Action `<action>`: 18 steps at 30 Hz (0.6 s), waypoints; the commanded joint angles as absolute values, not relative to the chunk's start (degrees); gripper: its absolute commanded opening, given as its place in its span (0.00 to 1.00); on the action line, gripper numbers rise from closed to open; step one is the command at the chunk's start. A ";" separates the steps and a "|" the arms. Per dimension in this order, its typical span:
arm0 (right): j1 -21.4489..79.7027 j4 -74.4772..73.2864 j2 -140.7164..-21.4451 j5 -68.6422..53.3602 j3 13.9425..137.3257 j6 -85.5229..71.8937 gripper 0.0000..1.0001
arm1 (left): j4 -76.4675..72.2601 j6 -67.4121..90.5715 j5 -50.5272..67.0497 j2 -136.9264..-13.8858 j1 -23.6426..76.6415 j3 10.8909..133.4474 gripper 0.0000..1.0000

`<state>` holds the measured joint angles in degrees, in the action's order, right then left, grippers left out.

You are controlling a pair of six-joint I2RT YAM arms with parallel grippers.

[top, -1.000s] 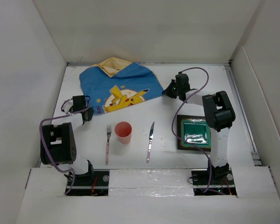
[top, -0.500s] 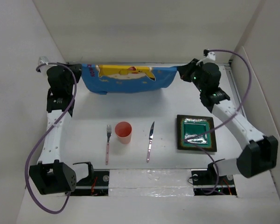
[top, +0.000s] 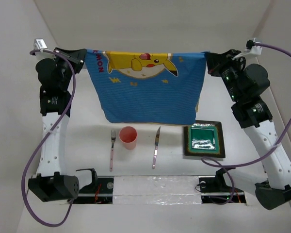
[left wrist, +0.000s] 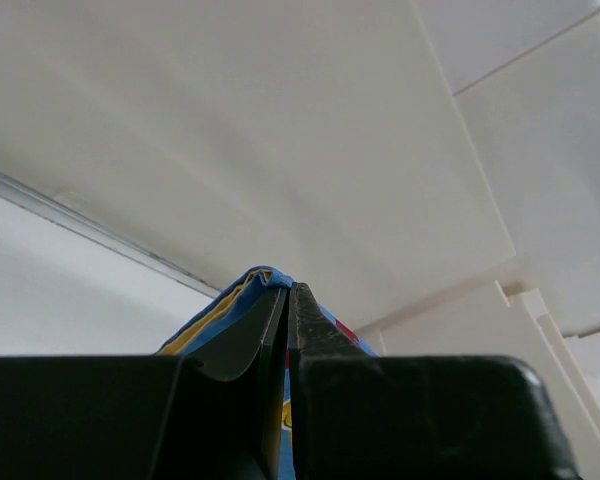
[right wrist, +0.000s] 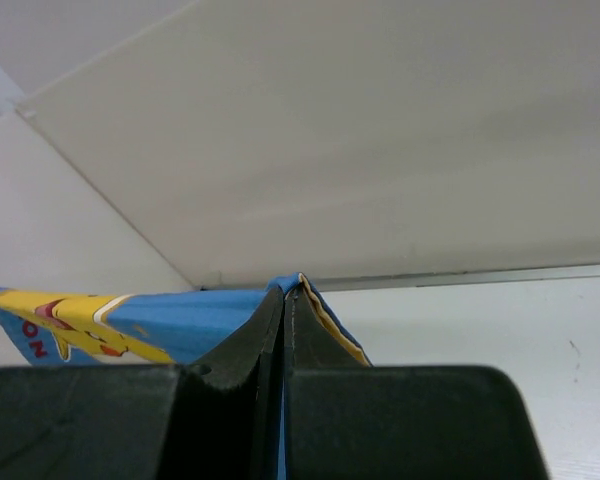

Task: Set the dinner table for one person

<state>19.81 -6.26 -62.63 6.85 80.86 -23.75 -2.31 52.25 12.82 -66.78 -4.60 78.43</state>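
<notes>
The blue cartoon-printed cloth mat (top: 145, 87) hangs stretched in the air between my two grippers, above the white dinner table (top: 174, 160). My left gripper (top: 82, 52) is shut on its top left corner (left wrist: 265, 282). My right gripper (top: 208, 57) is shut on its top right corner (right wrist: 295, 285). On the table below lie a fork (top: 112, 148), a pink cup (top: 128, 137), a knife (top: 156, 145) and a green square plate (top: 204, 139). The mat's lower edge hangs just behind the cup and the knife's tip.
White walls border the table on the left, back and right. Both arms are raised high, with their cables looping at the sides. The arm bases (top: 92, 182) stand at the near edge.
Both grippers have lifted the mat from the table's far part up high and spread it wide. It now hangs as a flat sheet. The tableware has not moved.
</notes>
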 commanded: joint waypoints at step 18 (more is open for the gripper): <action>9.84 -14.06 -99.14 -3.95 118.04 -22.77 0.00 | 5.72 45.79 19.86 -102.58 -5.01 119.99 0.00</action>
<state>10.76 -14.61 -101.58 -2.09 112.16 -23.35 8.19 47.13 18.09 -106.96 -4.62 116.90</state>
